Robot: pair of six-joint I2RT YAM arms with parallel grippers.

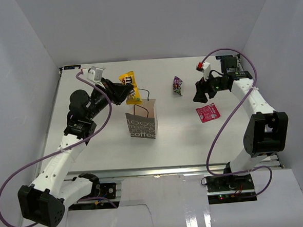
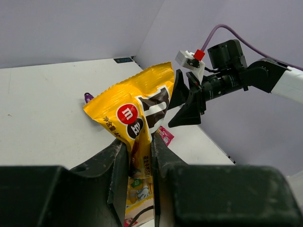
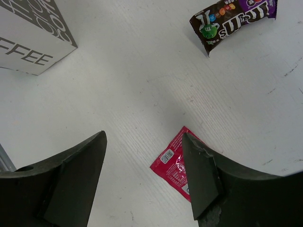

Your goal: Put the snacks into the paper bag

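just beyond the far rim of the paper bag (image 1: pixel 142 125), a yellow packet (image 2: pixel 137 109) is pinched around its mid-length in the left gripper (image 2: pixel 139 156) and held clear of the table (image 1: pixel 184 137) — so that, it is judged, it can be carried over the open mouth and dropped in. the right gripper (image 3: pixel 143 137) is held spread wide low over the table, with a red packet (image 3: pixel 173 163) partly hidden by one finger and a dark purple packet (image 3: pixel 234 19) well apart — a stance suited to the next pick.

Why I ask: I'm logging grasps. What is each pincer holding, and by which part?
The left pincer pinches a yellow packet around its mid-length; the right pincer is open and holds nothing.
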